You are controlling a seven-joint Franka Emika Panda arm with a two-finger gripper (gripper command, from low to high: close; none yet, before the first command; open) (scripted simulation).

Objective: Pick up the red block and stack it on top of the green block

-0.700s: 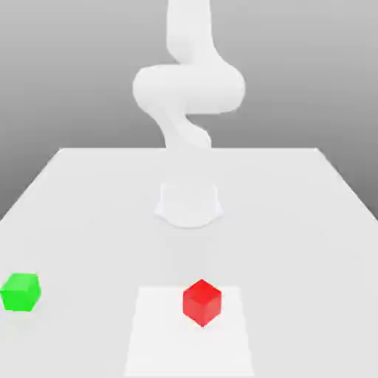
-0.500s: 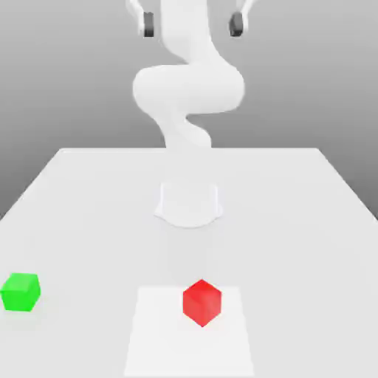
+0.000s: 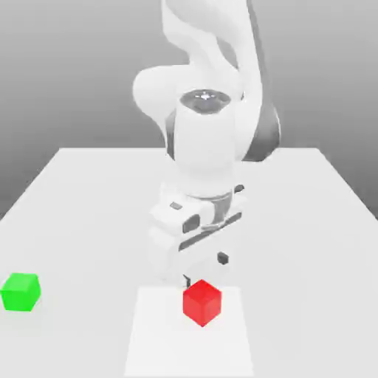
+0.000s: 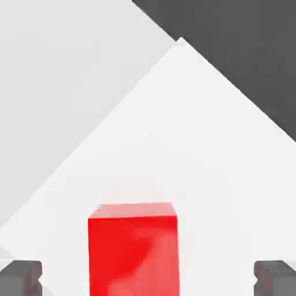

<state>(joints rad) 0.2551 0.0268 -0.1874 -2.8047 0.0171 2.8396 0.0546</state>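
A: Claw [image 4: 148,277] status?
B: Spread wide, empty, still above and behind the red block [image 3: 201,301] at the counter [image 3: 310,221] front edge; fingertips [image 4: 20,276] cut off.
A: Green block [image 3: 20,291]?
B: Counter's front corner, exterior view's left, fully visible.

Count on the table [image 3: 88,192]: one red block [image 3: 201,301], near centre; one green block [image 3: 20,291], at the exterior view's left; one paler square patch [image 3: 162,339].
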